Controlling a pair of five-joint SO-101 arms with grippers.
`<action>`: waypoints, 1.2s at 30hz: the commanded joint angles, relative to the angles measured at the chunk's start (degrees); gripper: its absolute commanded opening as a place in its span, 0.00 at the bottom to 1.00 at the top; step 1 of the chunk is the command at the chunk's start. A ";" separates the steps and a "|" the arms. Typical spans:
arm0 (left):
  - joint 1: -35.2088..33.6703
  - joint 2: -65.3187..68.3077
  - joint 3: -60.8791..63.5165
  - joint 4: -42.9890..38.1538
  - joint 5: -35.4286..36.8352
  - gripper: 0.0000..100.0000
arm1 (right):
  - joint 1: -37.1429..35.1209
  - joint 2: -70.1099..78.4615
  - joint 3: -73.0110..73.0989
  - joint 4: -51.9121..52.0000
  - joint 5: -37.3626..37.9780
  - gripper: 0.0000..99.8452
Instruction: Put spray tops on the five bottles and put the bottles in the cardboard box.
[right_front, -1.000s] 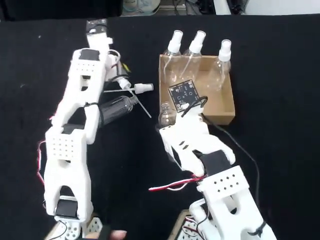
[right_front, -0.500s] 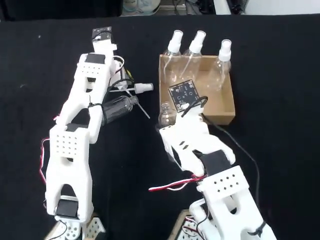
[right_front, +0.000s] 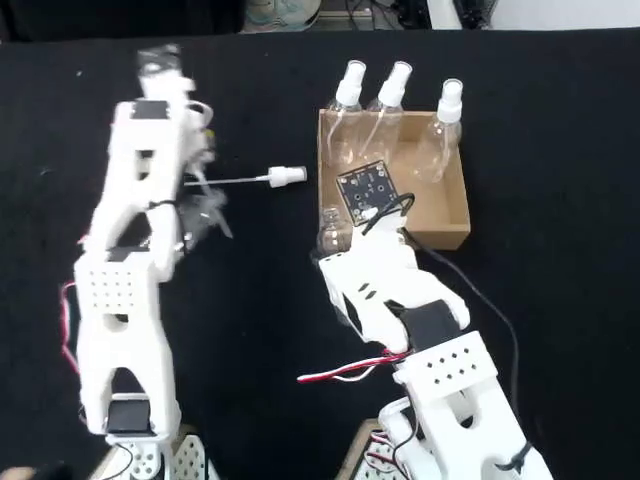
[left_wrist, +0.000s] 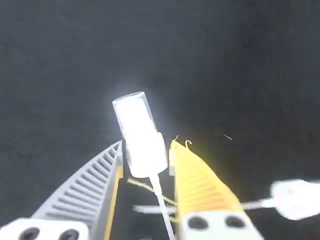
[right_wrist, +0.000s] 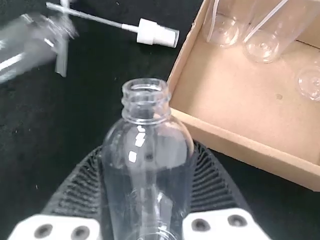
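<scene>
Black table (right_front: 560, 150); your left claw (left_wrist: 146, 147) pinches a spray top (left_wrist: 134, 117), its tube trailing back between the jaws; your right claw (right_wrist: 148, 152) clamps the open bottle (right_wrist: 145, 100) upright, just beside the cardboard box (right_front: 455, 225). The neck lies well apart from the left claw, boxward; a spare top (right_front: 285, 176) lies between them. No legible print.

Black cloth-covered table (right_front: 560, 330) across the whole view, jumble of pale objects and cables (right_front: 290, 12) beyond its far edge at twelve o'clock, white surface (right_front: 565, 12) at one o'clock.
</scene>
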 joint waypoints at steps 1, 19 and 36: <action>-4.79 -6.51 -9.45 3.60 -5.63 0.08 | 0.26 -1.89 -0.40 -1.49 -0.26 0.02; -5.85 -5.89 -35.12 13.45 4.57 0.08 | 0.26 -1.89 -0.40 -1.58 -0.26 0.02; -26.51 -5.98 -28.26 32.18 -16.00 0.07 | -7.91 -15.25 6.11 -1.05 -1.93 0.02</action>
